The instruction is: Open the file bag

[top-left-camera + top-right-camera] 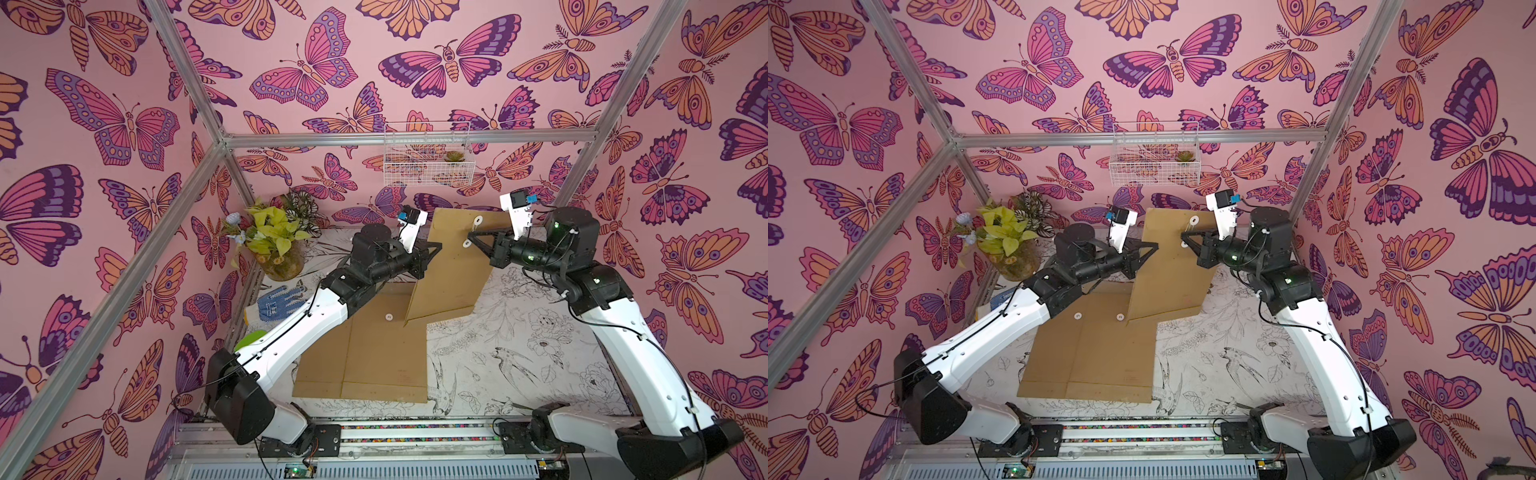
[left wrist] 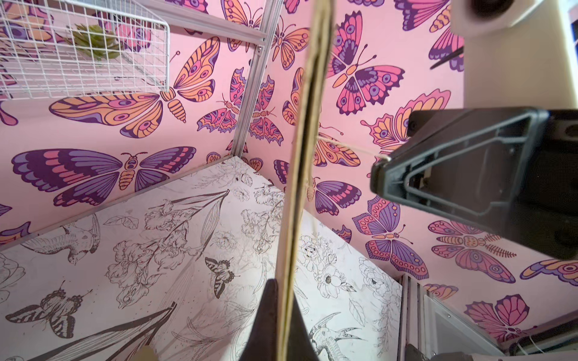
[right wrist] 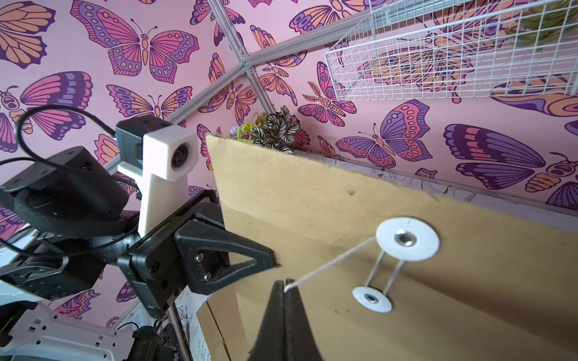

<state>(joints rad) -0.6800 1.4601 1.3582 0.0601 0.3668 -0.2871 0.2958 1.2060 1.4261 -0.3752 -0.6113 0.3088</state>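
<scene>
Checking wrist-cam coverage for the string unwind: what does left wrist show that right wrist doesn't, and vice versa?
Only left wrist: the file bag edge-on, and the right gripper seen from outside.
Only right wrist: the bag's face with its white discs, the string looped between them, and the left gripper seen from outside, clamped on the bag's edge.
Both: the string running taut to the shut right gripper, and the wire basket.
</scene>
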